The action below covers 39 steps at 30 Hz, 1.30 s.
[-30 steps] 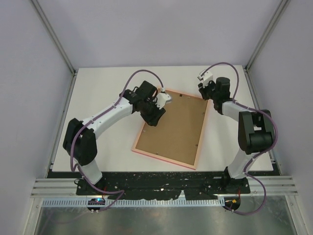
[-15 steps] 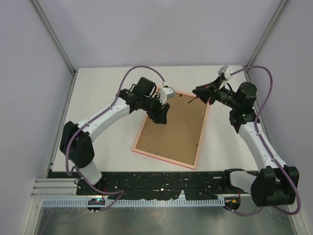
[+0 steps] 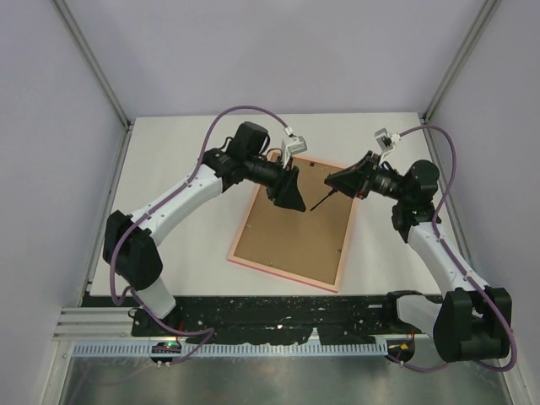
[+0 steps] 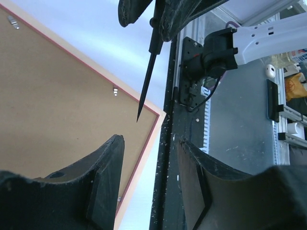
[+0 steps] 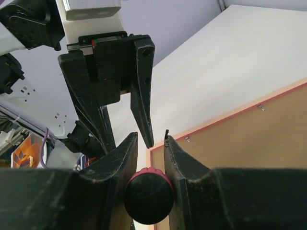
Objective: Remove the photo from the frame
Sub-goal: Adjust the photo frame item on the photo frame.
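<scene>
The frame (image 3: 283, 277) lies back-up on the counter (image 3: 186, 169), its brown backing board (image 3: 295, 240) hiding the photo. Over the frame's far end, the left hand (image 3: 294, 201) hangs spread and empty. The right hand (image 5: 150, 143) pinches a red-knobbed black spike (image 3: 319, 202) aimed at the board.

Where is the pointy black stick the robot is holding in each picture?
Top external: the pointy stick is in the middle, poking out of the right gripper over the brown board.
Left wrist: it hangs down from the top, tip near the board's corner.
Right wrist: only its round red handle end shows at the bottom, pinched between the fingers.
Shared landmark: the pink frame around the brown board, seen in all three.
</scene>
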{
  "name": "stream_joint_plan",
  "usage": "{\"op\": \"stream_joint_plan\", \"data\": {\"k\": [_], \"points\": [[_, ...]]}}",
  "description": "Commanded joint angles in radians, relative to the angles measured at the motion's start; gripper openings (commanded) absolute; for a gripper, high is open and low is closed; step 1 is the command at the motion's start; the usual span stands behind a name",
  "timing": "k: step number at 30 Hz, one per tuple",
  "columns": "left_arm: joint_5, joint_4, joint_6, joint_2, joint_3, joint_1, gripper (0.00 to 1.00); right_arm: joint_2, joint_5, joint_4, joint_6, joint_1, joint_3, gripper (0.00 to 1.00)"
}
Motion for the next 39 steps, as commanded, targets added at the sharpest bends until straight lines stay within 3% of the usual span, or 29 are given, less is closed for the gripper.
{"op": "stream_joint_plan", "data": {"k": [1, 6, 16, 19, 24, 26, 28, 30, 33, 34, 35, 39], "points": [[0.085, 0.054, -0.043, 0.010, 0.040, -0.018, 0.52, -0.004, -0.034, 0.160, 0.152, 0.013, -0.003, 0.08], [0.054, 0.054, -0.036, 0.016, 0.038, -0.032, 0.52, 0.028, -0.044, 0.269, 0.264, 0.018, -0.016, 0.08], [0.062, 0.035, -0.028, 0.050, 0.066, -0.057, 0.46, 0.051, -0.040, 0.313, 0.307, 0.041, -0.016, 0.08], [0.069, 0.028, -0.030, 0.062, 0.077, -0.061, 0.37, 0.054, -0.041, 0.321, 0.312, 0.046, -0.019, 0.08], [0.097, 0.021, -0.033, 0.075, 0.093, -0.061, 0.05, 0.054, -0.049, 0.309, 0.296, 0.050, -0.022, 0.08], [0.102, 0.008, -0.028, 0.079, 0.101, -0.061, 0.00, 0.057, -0.075, 0.284, 0.260, 0.053, -0.016, 0.08], [0.099, -0.035, 0.004, 0.082, 0.116, -0.061, 0.00, 0.062, -0.151, 0.180, 0.150, 0.053, 0.030, 0.08], [0.085, -0.101, 0.085, 0.076, 0.124, -0.061, 0.00, 0.069, -0.238, -0.097, -0.065, 0.052, 0.117, 0.15], [0.053, -0.199, 0.174, 0.061, 0.120, -0.063, 0.00, 0.074, -0.265, -0.652, -0.524, 0.050, 0.271, 0.15], [0.046, -0.230, 0.202, 0.059, 0.120, -0.061, 0.00, 0.082, -0.270, -0.802, -0.587, 0.053, 0.311, 0.16], [0.039, -0.251, 0.220, 0.059, 0.118, -0.061, 0.00, 0.091, -0.265, -0.858, -0.707, 0.052, 0.326, 0.50], [0.034, -0.310, 0.271, 0.068, 0.115, -0.064, 0.00, 0.124, -0.253, -1.035, -0.842, 0.055, 0.378, 0.56]]}}
